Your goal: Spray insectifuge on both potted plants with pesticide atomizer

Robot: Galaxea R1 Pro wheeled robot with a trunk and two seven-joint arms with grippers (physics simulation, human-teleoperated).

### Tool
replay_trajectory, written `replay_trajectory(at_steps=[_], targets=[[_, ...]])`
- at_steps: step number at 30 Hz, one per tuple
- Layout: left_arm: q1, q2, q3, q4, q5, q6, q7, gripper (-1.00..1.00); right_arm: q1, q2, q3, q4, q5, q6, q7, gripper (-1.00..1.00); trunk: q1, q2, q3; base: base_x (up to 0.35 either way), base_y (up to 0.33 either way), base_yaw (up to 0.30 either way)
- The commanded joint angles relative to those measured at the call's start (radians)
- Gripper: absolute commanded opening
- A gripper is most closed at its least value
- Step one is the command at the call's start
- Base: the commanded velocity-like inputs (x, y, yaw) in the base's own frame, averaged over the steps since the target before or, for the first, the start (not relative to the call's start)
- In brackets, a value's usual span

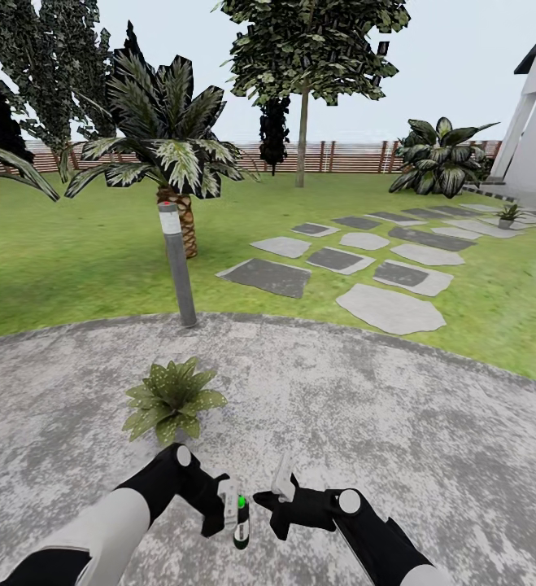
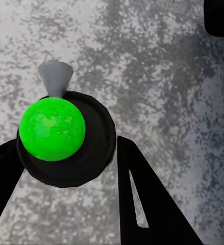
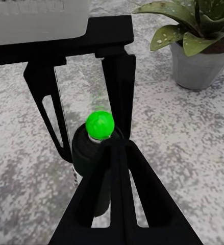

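Atomizer clasped in the left gripper over the round paved patch

The left gripper (image 1: 233, 509) is clenched on the pesticide atomizer (image 1: 241, 521), held upright just above the paved patch (image 1: 398, 423). The right gripper (image 1: 277, 498) sits just beside the bottle; its fingers are closed. One potted plant (image 1: 172, 399) stands near, beyond the atomizer, with the bollard lamp post (image 1: 178, 264) and palm (image 1: 166, 146) behind it. A second potted plant (image 1: 509, 214) is far off past the stepping stones (image 1: 390, 308).

two potted plants (image 1: 172, 399) (image 1: 509, 214), one pesticide atomizer (image 1: 241, 521), one bollard lamp (image 1: 177, 264), two grippers (image 1: 233, 506) (image 1: 277, 498)
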Motion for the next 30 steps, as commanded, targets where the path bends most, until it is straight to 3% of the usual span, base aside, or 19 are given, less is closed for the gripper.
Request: replay_trajectory(at_steps=[1,30], targets=[[0.0,-0.004,0.0,0.0,-0.007,-0.01,-0.001,-1.0,-0.001,0.0,-0.001,-0.001,0.011,-0.006,0.0,-1.0,0.0,0.0,-0.001,0.0,0.0,0.0],[0.0,-0.025,0.006,-0.004,0.005,-0.013,-0.001,-1.0,0.0,-0.003,-0.003,0.004,0.023,-0.008,-0.001,-1.0,0.0,0.0,-0.001,0.0,0.0,0.0]])
